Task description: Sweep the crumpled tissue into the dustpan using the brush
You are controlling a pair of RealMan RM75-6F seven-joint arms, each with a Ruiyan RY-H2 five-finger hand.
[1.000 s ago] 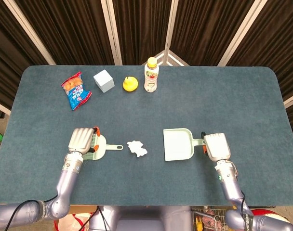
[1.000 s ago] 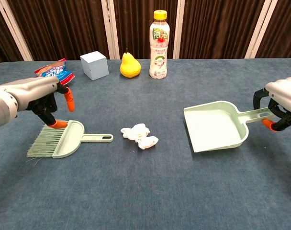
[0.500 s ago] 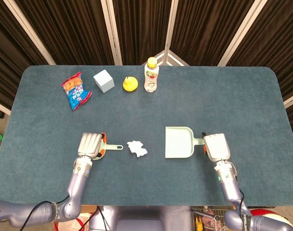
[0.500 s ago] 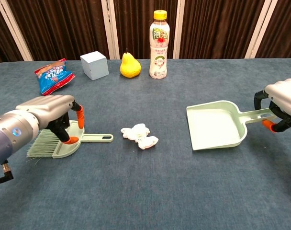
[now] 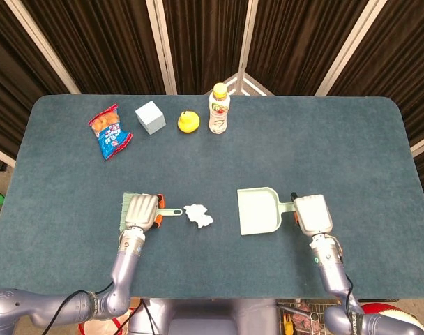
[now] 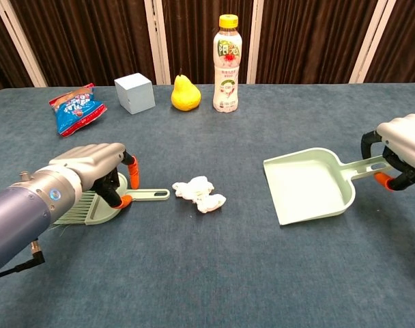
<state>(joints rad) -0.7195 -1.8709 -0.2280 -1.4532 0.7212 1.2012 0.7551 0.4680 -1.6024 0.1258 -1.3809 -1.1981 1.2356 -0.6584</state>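
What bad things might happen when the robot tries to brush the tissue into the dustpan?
The left hand covers the brush head, not its handle, so the brush might slip or twist. The crumpled tissue is light and may roll past the dustpan. The right hand grips only the handle's tip, so the pan could tilt and let the tissue slide under.

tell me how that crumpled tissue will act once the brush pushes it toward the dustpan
The crumpled tissue is a loose, puffy wad, so it is probably very light and soft. The blue table looks like fuzzy cloth, so the wad may snag or tumble rather than slide. The dustpan looks tilted in the right hand, so the wad might catch at its front edge.
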